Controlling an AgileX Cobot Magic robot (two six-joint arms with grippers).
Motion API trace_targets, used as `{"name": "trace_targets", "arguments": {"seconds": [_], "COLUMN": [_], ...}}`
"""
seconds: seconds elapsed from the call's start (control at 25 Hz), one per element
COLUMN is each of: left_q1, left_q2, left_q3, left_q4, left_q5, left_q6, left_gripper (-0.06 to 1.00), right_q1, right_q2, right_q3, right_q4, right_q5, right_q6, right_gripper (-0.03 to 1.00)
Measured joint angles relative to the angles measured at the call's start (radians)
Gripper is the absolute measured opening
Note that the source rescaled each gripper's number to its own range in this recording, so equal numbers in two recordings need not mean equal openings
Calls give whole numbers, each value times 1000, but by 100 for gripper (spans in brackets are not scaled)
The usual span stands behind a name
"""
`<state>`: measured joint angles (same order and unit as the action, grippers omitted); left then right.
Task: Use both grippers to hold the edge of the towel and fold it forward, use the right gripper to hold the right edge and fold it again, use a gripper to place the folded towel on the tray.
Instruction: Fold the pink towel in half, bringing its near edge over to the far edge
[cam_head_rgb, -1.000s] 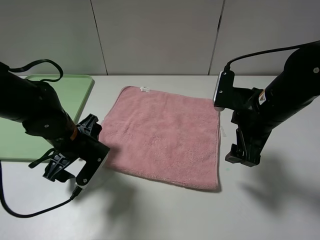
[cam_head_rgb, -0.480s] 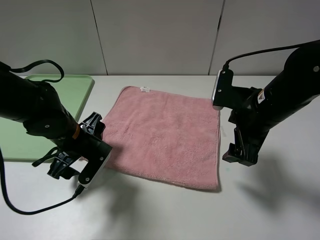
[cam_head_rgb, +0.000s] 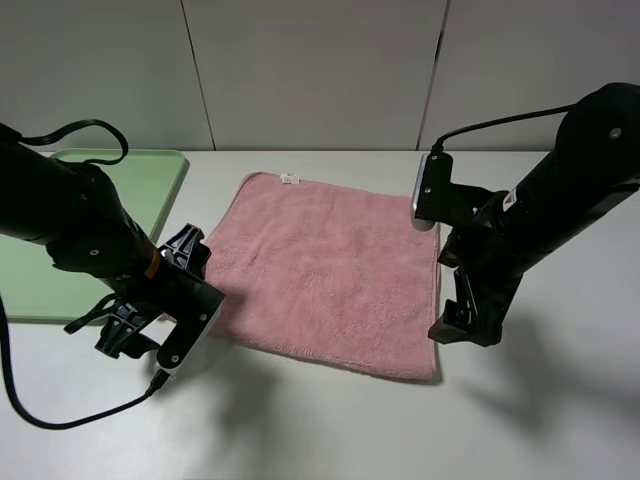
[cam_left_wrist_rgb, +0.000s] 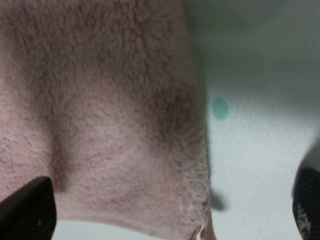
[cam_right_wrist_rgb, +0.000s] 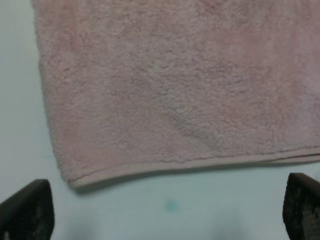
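We see the towel (cam_head_rgb: 330, 270) flat on the table (cam_head_rgb: 320, 430), unfolded. Its near edge (cam_head_rgb: 330, 358) runs from the left hand (cam_head_rgb: 180, 340) across to the right hand (cam_head_rgb: 465, 325). Each is wide open, empty and just beside its corner. The tray (cam_head_rgb: 165, 175) lies far left, and the table beyond the towel is free.

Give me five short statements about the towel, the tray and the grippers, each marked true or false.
1. The towel lies spread flat, unfolded, on the table. True.
2. The towel rests on the tray. False: the light green tray sits apart from it, at the table's left in the high view.
3. The left gripper is open. True.
4. The right gripper has clamped the towel's edge. False: its fingers stand apart by the near right corner, gripping nothing.
5. The towel is blue. False: it is pink.
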<state>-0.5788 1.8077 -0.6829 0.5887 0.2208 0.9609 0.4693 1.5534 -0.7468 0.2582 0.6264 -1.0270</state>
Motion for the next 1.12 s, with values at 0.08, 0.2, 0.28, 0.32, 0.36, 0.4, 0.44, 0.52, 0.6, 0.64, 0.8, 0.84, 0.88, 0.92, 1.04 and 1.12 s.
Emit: {"name": "trace_targets", "arguments": {"seconds": [0.08,0.2,0.28,0.32,0.36,0.4,0.44,0.52,0.6,0.64,0.8,0.84,0.88,0.92,1.04,1.12], "left_q1": [0,0,0,0,0,0,0,0,0,0,0,0,0,0,0,0], "left_q2": [0,0,0,0,0,0,0,0,0,0,0,0,0,0,0,0], "left_q3": [0,0,0,0,0,0,0,0,0,0,0,0,0,0,0,-1], "left_q4": [0,0,0,0,0,0,0,0,0,0,0,0,0,0,0,0], "left_q5": [0,0,-4,-6,-10,-15,-19,-24,-30,-34,-48,-49,-49,-50,-52,-52], "left_q6": [0,0,0,0,0,0,0,0,0,0,0,0,0,0,0,0], "left_gripper": [94,93,93,93,93,93,93,93,92,92,92,92,92,92,92,92], "right_q1": [0,12,44,70,98,122,150,193,220,224,224,224,224,224,224,224], "right_q2": [11,31,38,38,38,38,38,40,48,59,127,142,161,177,212,223], "right_q3": [12,53,76,85,91,99,107,123,139,143,150,150,150,150,150,150], "right_q4": [10,15,15,18,19,20,21,21,22,22,23,23,23,24,24,25], "right_q5": [-6,-32,-61,-75,-89,-103,-119,-154,-181,-194,-212,-218,-227,-233,-258,-274], "right_q6": [-5,-28,-46,-51,-55,-56,-57,-55,-49,-41,-7,-5,-3,-2,2,10], "right_gripper": [100,100,100,100,100,100,100,100,100,100,100,100,100,100,100,100]}}
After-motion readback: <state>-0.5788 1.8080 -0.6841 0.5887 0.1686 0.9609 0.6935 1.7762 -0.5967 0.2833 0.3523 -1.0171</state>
